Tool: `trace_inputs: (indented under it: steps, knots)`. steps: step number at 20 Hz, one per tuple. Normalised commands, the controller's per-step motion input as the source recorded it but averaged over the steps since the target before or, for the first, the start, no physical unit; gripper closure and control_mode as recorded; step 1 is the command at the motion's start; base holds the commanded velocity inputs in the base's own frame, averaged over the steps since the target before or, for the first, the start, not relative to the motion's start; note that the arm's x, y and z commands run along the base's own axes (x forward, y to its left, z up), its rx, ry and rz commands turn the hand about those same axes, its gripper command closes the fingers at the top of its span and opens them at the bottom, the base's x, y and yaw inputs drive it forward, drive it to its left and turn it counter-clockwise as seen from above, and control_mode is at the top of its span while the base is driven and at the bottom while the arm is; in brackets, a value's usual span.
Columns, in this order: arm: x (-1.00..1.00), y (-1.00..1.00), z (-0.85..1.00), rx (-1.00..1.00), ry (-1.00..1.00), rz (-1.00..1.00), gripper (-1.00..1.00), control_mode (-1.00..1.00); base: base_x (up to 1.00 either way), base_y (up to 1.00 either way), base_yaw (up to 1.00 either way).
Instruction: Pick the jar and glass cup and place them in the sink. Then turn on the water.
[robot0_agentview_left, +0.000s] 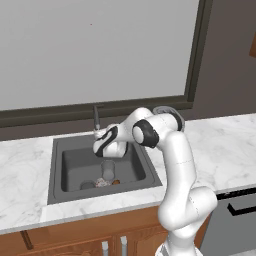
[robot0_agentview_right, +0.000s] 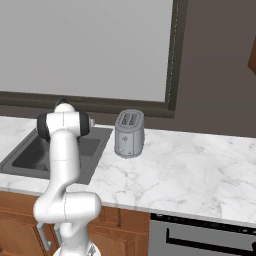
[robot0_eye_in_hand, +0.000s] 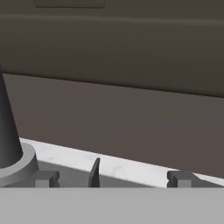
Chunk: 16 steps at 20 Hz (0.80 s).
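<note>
Jaws are spread wide with nothing between them. In the hand view the gripper (robot0_eye_in_hand: 113, 178) shows as two small dark tips at the bottom of the frame, with a thin dark blade, probably the tap lever, poking up between them. The faucet (robot0_eye_in_hand: 8, 131) base fills the lower left corner there, sitting on a grey collar on the white counter (robot0_eye_in_hand: 131, 168) strip, with the brown wall behind.

My worry from here: if I close or sweep now, the tips could slide past that thin lever instead of pushing it, since it sits nearer the left tip than the right. The left tip is also near the faucet collar, so a sideways nudge might bump the post and do nothing for the water. No stream anywhere I can see, so I'd say the tap is not yet on.

In the left base view the hand hangs over the back edge of the sink (robot0_agentview_left: 60, 150), middle of the frame, right by the dark upright faucet. Below it, in the basin, the glass cup (robot0_agentview_left: 108, 169) stands upright: plain greyish tumbler, see-through. Just in front of it, by the drain, is the jar (robot0_agentview_left: 103, 183), a pale blob with a brown bit beside it; too small to tell whether it's upright or tipped.

Toaster (robot0_agentview_right: 129, 133) sits on the counter in the right base view, well clear.
</note>
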Motion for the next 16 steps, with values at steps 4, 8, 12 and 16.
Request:
trace_inputs:
  steps: [4, 8, 12, 16]
  knots:
    - [0.0, -0.03, 0.0, 0.02, 0.0, 0.0, -1.0, -1.0, 0.0, 0.0, 0.0]
    - [0.0, -0.07, 0.0, 0.04, 0.0, 0.0, -1.0, -1.0, 0.0, 0.0, 0.0]
    - [0.0, -0.13, 0.0, 0.04, -0.01, 0.0, -1.0, -1.0, 0.0, 0.0, 0.0]
    - [0.0, -0.17, 0.0, 0.04, -0.02, 0.0, -1.0, -1.0, 0.0, 0.0, 0.0]
